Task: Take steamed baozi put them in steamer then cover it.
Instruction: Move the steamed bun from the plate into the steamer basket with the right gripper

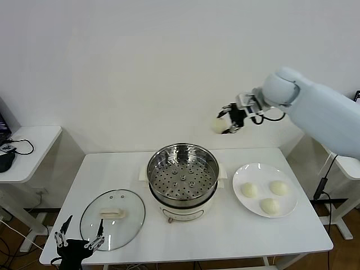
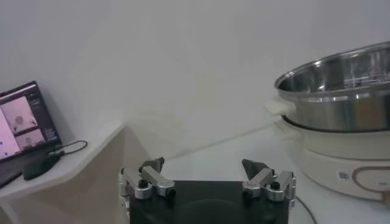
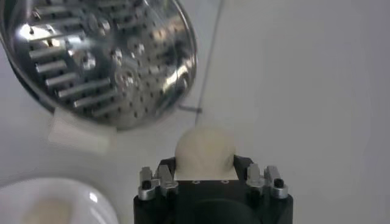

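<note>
So the right gripper (image 1: 229,120) is clamped on one small cream-white dough bun (image 1: 219,126), held up in the air behind and to the right of the round shiny stainless-steel steamer pot (image 1: 183,179) — not over it yet. In the right wrist view the bun (image 3: 205,151) sits snug between the jaws, with the perforated tray (image 3: 100,61) off to one side rather than straight beneath. That's the bit that matters, I'd say: the pot lies forward and to the left of the bun, so the arm needs to swing that way before lowering.

Three more buns (image 1: 270,197) wait on the flat white plate (image 1: 242,174) just right of the steamer. The round clear glass lid (image 1: 112,218) lies flat on the table, left of the pot, and the left gripper (image 1: 79,239) hangs beside it — jaws spread, holding nothing.
</note>
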Motion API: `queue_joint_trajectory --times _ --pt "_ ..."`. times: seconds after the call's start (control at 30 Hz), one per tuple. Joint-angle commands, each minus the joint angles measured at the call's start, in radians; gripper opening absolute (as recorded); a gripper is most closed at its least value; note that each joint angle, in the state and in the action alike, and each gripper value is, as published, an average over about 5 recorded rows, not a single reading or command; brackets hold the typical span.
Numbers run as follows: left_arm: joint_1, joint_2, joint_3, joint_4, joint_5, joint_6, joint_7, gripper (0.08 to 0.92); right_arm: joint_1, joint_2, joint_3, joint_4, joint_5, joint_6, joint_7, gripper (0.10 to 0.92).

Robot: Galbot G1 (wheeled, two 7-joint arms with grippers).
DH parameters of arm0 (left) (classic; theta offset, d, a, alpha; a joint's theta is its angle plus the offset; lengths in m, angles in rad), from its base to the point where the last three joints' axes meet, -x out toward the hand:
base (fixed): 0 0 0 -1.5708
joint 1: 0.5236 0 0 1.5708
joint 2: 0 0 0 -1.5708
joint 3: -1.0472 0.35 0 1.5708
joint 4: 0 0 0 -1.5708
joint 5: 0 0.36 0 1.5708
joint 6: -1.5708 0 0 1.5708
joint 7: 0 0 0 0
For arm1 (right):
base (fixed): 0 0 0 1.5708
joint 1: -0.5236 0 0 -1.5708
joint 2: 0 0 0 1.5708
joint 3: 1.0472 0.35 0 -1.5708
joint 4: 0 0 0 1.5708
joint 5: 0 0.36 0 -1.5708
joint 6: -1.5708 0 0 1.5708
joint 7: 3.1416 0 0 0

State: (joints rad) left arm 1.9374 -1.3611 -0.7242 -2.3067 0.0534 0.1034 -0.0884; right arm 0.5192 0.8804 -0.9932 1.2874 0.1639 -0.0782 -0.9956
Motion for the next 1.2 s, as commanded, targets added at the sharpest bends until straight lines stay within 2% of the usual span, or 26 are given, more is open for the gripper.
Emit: queue_joint_trajectory --times 0.03,0.37,0.73,1.2 --pt "0.0 0.0 -0.018 0.001 -0.005 0.002 0.0 0.823 0.065 0.214 -0.212 -0.01 -0.067 0.179 0.04 0.602" --pt "0.0 -0.013 -0.034 -0.008 -0.008 0.001 0.0 0.823 -0.007 0.346 -0.259 -0.097 -0.309 0.313 0.069 0.602" --pt "0.001 -0.023 -0.042 -0.025 -0.007 0.002 0.0 0.823 -0.144 0.387 -0.206 -0.207 -0.581 0.464 0.157 0.594" --pt "-0.005 -0.023 -0.034 -0.025 -0.005 0.004 0.002 0.823 -0.156 0.382 -0.192 -0.222 -0.581 0.498 0.207 0.616"
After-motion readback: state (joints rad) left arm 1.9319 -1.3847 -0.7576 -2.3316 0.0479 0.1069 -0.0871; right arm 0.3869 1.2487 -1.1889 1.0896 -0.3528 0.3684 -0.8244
